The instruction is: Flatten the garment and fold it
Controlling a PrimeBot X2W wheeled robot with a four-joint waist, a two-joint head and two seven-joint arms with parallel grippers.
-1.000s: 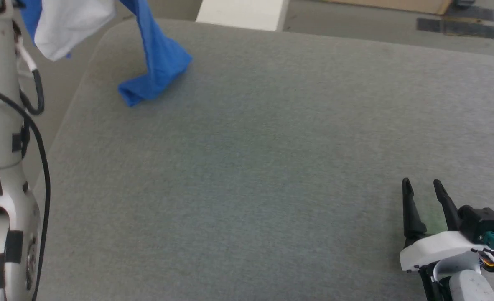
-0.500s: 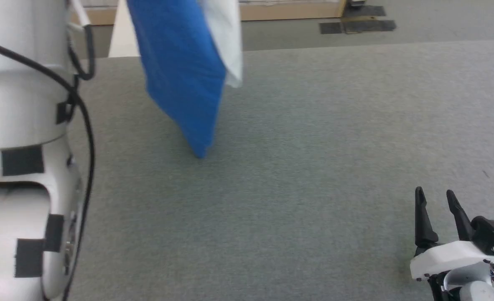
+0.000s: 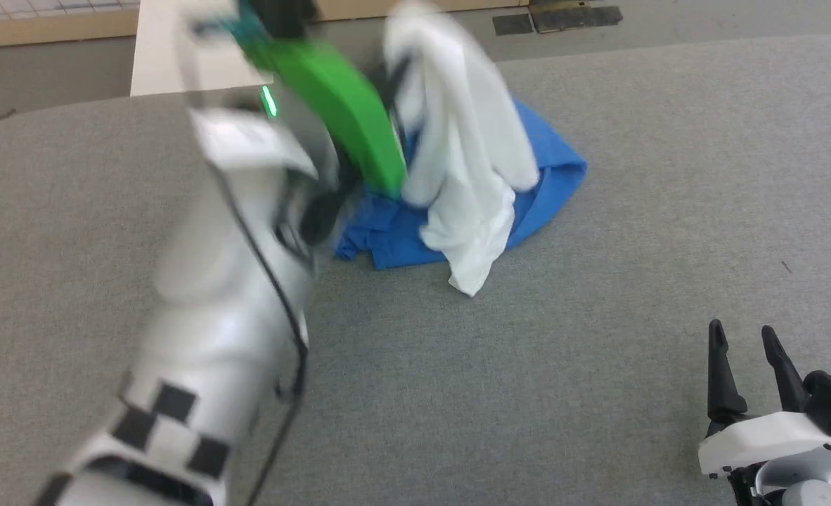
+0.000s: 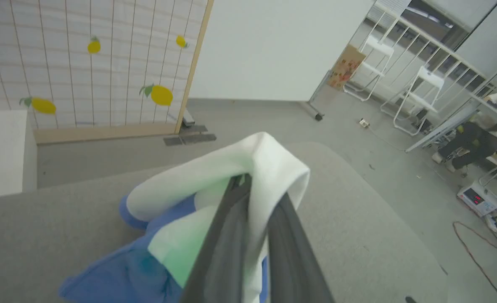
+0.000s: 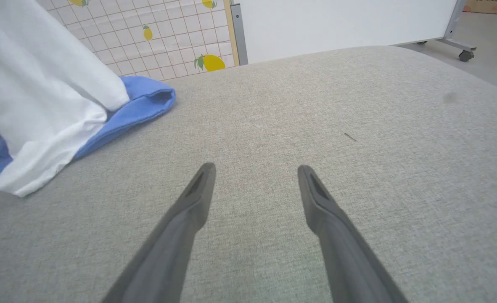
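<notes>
Little is done: the garment (image 3: 468,169) lies bunched on the table (image 3: 598,365), a white fold pinched aloft by the left gripper (image 4: 248,185), right gripper (image 5: 255,176) spread and empty; flattening and folding are both left.

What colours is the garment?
The garment is white and royal blue; head view shows it best.

The garment (image 3: 468,176) is white over royal blue at the dark grey fingers (image 4: 227,235) of the left gripper (image 4: 257,189). Under the right gripper (image 5: 255,170), black-fingered, the table (image 5: 358,105) is mottled grey weave. Beyond the left gripper, a screen (image 4: 84,63) shows a white grid with yellow lemons and green leaves.
</notes>
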